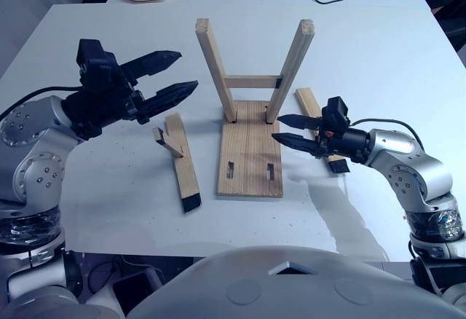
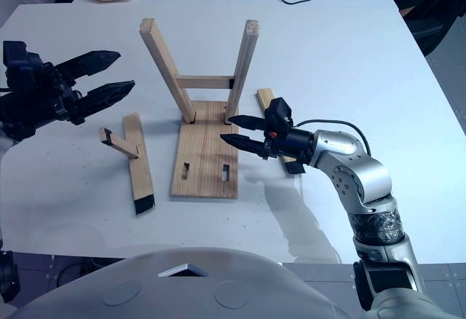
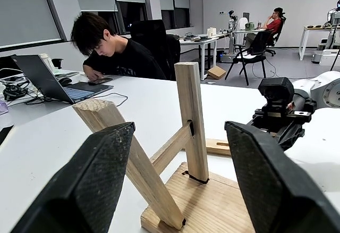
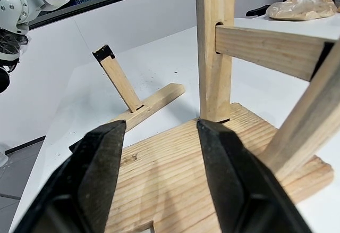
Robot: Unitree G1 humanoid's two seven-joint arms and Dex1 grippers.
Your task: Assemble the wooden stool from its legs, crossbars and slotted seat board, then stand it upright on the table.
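Just ahead of the spread, empty right fingers [image 1: 295, 121] the seat board [image 1: 250, 160] lies flat on the counter [image 1: 378, 64], with two legs [image 1: 216, 68] joined by a crossbar [image 1: 251, 81] standing in its far slots, the nearer leg close to their tips. Likewise parted and holding nothing, the left fingers [image 1: 156, 62] hover above the counter, the upright legs beyond their tips and a loose leg [image 1: 183, 166] lying on the counter below them.

two legs [image 1: 251, 71] upright in seat board [image 1: 249, 162]
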